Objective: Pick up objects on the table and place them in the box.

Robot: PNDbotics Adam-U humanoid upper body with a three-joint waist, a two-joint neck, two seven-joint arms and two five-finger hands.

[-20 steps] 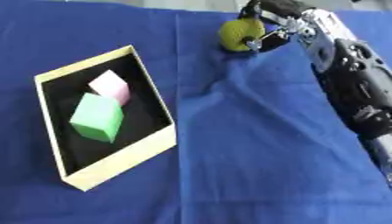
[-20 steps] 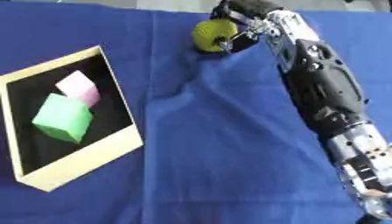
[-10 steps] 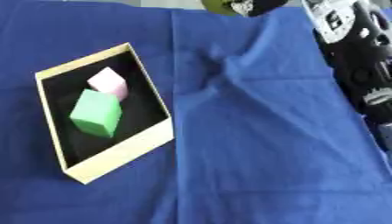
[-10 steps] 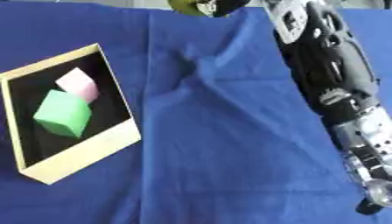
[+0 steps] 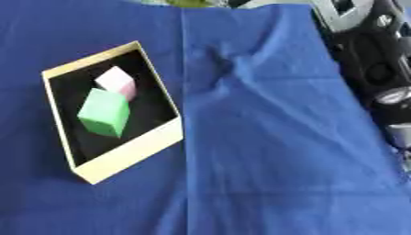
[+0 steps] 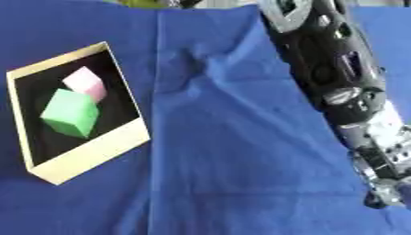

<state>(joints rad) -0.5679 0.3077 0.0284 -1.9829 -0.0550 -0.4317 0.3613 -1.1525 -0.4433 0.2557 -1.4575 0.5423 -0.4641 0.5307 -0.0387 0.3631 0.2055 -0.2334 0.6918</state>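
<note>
A yellow-green ball (image 5: 189, 2) shows only as a sliver at the top edge, above the far side of the blue cloth. A dark part of my right hand (image 6: 189, 2) lies right beside it at that edge, shut on the ball; most of the hand is cut off. The black and silver right forearm (image 6: 329, 69) runs down the right side. The shallow box (image 5: 128, 153), cream-rimmed with a black floor, lies at the left. It holds a pink cube (image 5: 116, 81) and a green cube (image 5: 104, 112) side by side. My left hand shows in no view.
A blue cloth (image 5: 257, 174) covers the table, with a raised crease (image 5: 221, 64) just right of the box's far corner. The right forearm fills the cloth's right edge.
The right hand has carried the ball up off the cloth and leftward, until both are nearly out of the top edge. The box and the cubes have stayed put.
</note>
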